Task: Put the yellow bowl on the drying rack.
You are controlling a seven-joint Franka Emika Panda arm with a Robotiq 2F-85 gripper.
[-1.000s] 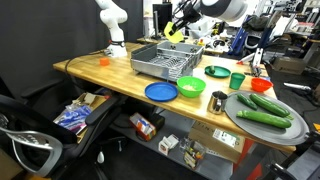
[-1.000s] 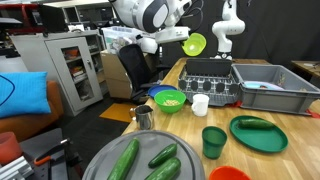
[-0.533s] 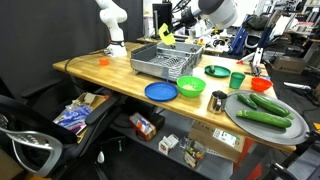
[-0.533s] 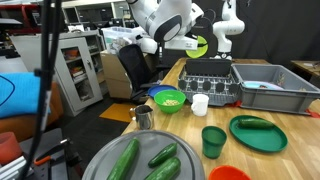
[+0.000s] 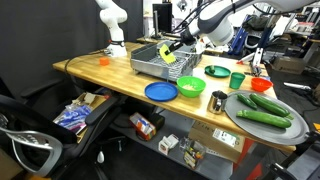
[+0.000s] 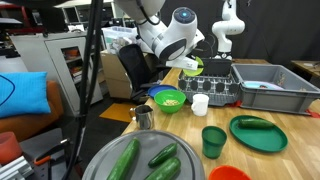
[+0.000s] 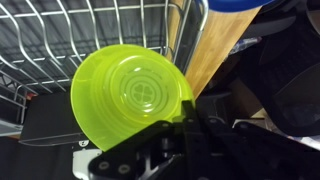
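The yellow bowl [image 7: 130, 95] is lime-yellow, held by its rim in my gripper [image 7: 185, 120], which is shut on it. In both exterior views the bowl [image 5: 170, 55] [image 6: 191, 67] hangs tilted just above the near part of the grey drying rack [image 5: 150, 66] [image 6: 216, 90]. The wrist view shows the rack's wire slats [image 7: 60, 40] right behind the bowl and the wooden table edge [image 7: 215, 50] beside it.
On the wooden table stand a larger green bowl [image 5: 190, 88], a blue plate [image 5: 160, 92], a green cup [image 5: 236, 80], a green plate [image 5: 217, 71], a metal cup [image 5: 219, 101], a white cup [image 6: 200, 104], a round tray of cucumbers [image 5: 265, 112] and a grey bin [image 6: 270, 85].
My arm has come down and toward the rack with the yellow bowl, from high above the table to just over the rack's near part.
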